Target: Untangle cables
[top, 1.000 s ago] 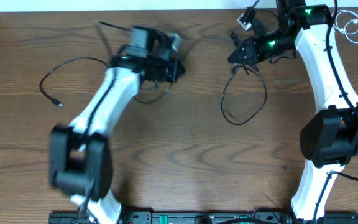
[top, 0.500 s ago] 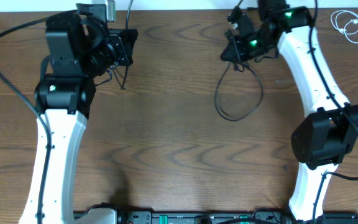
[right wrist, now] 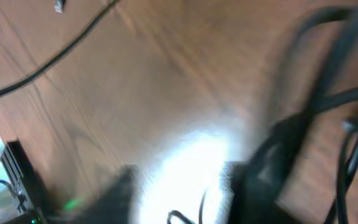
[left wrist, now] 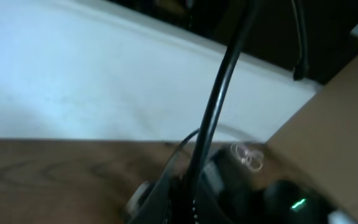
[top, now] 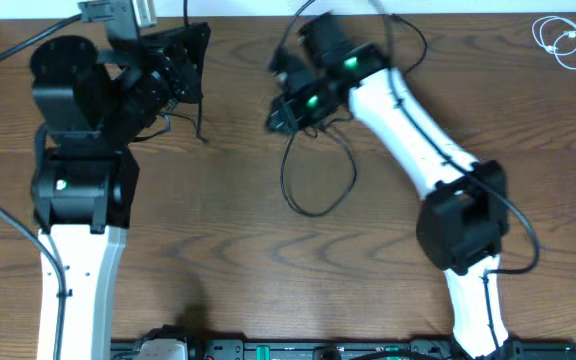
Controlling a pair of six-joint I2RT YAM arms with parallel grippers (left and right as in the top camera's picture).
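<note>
My left gripper [top: 194, 58] is raised at the back left, shut on a thin black cable [top: 200, 120] whose free end dangles toward the table. In the left wrist view that cable [left wrist: 213, 106] runs up out of the shut jaws of the left gripper [left wrist: 188, 194]. My right gripper [top: 279, 113] reaches to the back centre, above a black cable loop [top: 313, 212] lying on the wood. The blurred right wrist view shows the right gripper [right wrist: 188, 193] with fingers apart and a thin cable end low in the gap. The short white cable [top: 565, 40] lies coiled at the back right corner.
The wooden table [top: 268, 270] ends at a white wall along the back. More black cables [right wrist: 337, 93] cross the right side of the right wrist view. The right arm's white links [top: 408, 120] stretch diagonally across the right half of the table.
The right arm swung left from the back right toward the back centre, its jaws opened, and the black loop shifted left. The left arm swung to the back left and rose, still holding its cable.
</note>
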